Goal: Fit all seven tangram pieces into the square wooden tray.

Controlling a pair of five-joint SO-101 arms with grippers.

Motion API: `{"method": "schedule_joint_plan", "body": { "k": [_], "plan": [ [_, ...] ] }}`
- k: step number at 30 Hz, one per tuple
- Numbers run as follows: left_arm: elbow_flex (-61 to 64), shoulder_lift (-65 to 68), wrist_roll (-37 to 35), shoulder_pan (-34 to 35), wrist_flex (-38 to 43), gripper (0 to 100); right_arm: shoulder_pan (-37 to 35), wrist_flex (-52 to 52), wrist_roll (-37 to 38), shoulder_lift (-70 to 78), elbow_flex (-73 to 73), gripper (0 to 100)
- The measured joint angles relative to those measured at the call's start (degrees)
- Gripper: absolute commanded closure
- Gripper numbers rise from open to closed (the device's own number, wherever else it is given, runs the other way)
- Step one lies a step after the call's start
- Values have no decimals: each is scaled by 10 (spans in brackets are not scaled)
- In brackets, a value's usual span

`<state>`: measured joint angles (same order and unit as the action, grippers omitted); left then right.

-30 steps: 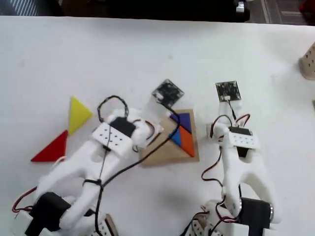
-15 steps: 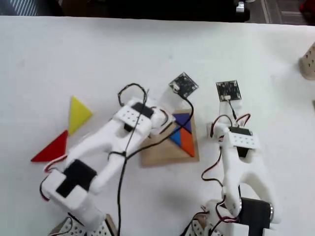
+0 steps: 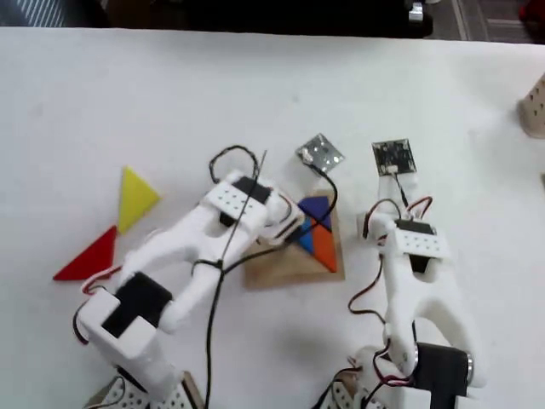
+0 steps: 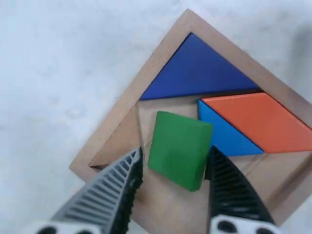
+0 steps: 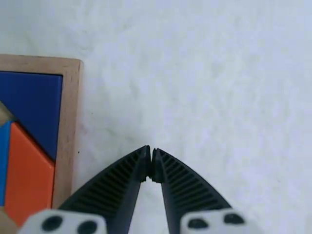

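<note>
The square wooden tray (image 3: 271, 269) lies mid-table; in the left wrist view the tray (image 4: 122, 105) holds a dark blue triangle (image 4: 200, 70), an orange parallelogram (image 4: 263, 122) and a light blue triangle (image 4: 226, 139). My left gripper (image 4: 173, 163) is shut on a green square (image 4: 178, 146), held tilted just above the tray's bare wooden floor. A yellow triangle (image 3: 135, 196) and a red triangle (image 3: 90, 256) lie on the table at far left. My right gripper (image 5: 150, 163) is shut and empty, low over the table beside the tray's edge (image 5: 70, 122).
The left arm (image 3: 187, 247) stretches across the tray's left part. The right arm (image 3: 417, 256) stands right of the tray. A pale wooden object (image 3: 534, 106) sits at the table's right edge. Open white table lies behind the tray.
The left arm has swung right and forward, bringing its gripper over the tray. The right arm has stayed still.
</note>
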<state>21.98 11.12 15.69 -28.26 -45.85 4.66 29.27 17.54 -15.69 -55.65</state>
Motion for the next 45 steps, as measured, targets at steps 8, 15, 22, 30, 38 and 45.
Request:
{"method": "schedule_joint_plan", "body": {
  "k": [8,15,22,30,38,45],
  "plan": [
    [0,-69,-9,10,-69,777,-1,0,0,32,22,981],
    [71,-120,-76,46,-34,778,-1,0,0,38,27,981],
    [126,-120,-79,18,22,778,-1,0,0,38,27,981],
    [131,-120,-79,17,41,778,-1,1,0,38,27,981],
    [135,-85,-79,17,81,779,-1,1,0,38,27,981],
    [114,-56,-79,16,83,779,-1,1,0,38,27,981]
  ]
}}
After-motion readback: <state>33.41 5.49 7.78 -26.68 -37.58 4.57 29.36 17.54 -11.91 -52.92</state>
